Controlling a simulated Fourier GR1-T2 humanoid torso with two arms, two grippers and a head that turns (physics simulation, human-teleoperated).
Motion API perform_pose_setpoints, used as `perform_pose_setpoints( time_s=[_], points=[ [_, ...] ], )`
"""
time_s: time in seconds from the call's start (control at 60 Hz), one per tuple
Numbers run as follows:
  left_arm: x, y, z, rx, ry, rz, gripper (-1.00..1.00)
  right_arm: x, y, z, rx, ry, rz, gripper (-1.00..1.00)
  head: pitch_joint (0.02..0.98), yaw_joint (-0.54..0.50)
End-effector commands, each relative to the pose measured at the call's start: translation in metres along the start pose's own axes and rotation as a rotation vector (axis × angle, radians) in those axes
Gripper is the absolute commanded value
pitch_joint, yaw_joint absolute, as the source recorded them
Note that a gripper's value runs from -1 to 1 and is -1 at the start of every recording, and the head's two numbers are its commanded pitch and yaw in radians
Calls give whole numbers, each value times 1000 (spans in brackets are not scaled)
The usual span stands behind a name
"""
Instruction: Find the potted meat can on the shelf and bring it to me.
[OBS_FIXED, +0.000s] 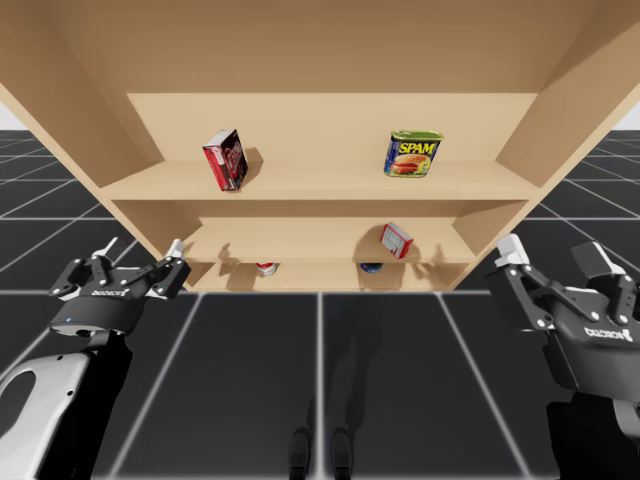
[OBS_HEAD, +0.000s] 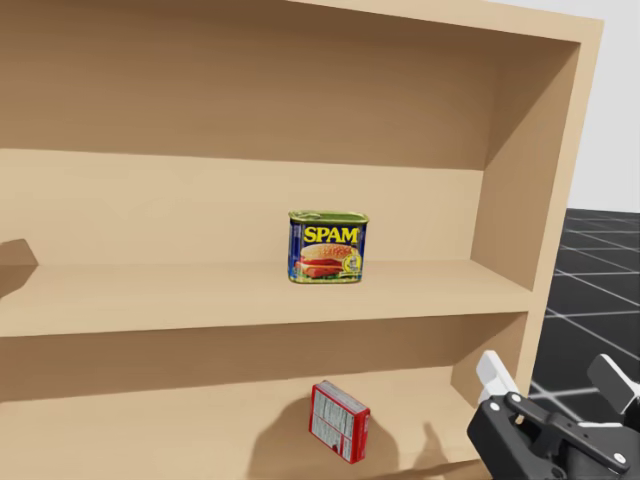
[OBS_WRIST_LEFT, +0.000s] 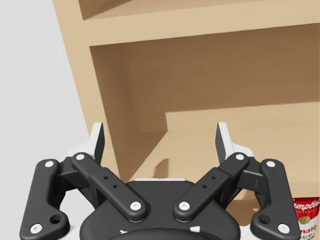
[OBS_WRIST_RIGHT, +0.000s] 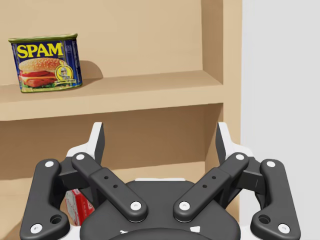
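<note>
Right claw (OBS_WRIST_RIGHT: 160, 132) below blue can (OBS_WRIST_RIGHT: 46, 62); left claw (OBS_WRIST_LEFT: 160, 132) near red-white can (OBS_WRIST_LEFT: 306, 217).

Upper board of the shelf (OBS_FIXED: 320, 185), left side: a red box (OBS_FIXED: 226, 160), standing tilted. One board down, toward the right, a smaller red box (OBS_FIXED: 396, 240) tipped on a corner. Lowest level: a red-and-white can (OBS_FIXED: 266, 268) and, apart from it, something blue (OBS_FIXED: 371, 267), both half hidden. Dark gridded floor (OBS_FIXED: 380, 380) in front.
</note>
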Motion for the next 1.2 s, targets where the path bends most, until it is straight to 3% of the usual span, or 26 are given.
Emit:
perform_pose_setpoints(
  time_s=[0.017,0.217,0.417,0.55,0.8,0.933,1.2],
  points=[
    [0,1,0,3,3,3,-1000,30,14,6,69,6,-1,-1000,261,-270],
    [-1,1,0,1,4,1,-1000,64,37,-2,153,16,5,-1000,263,-266],
    [-1,1,0,-1,6,0,-1000,78,56,-15,179,67,14,-1000,263,-267],
    [-1,1,0,-2,5,0,-1000,75,70,-29,190,114,1,-1000,264,-267],
    [-2,1,0,-3,7,-1,-1000,66,95,-54,203,163,16,-1000,265,-269],
    [-2,1,0,-2,7,0,-1000,57,103,-66,198,204,-2,-1000,264,-269],
    [-1,2,0,-2,5,2,-1000,38,116,-89,151,258,15,-1000,263,-269]
  ],
)
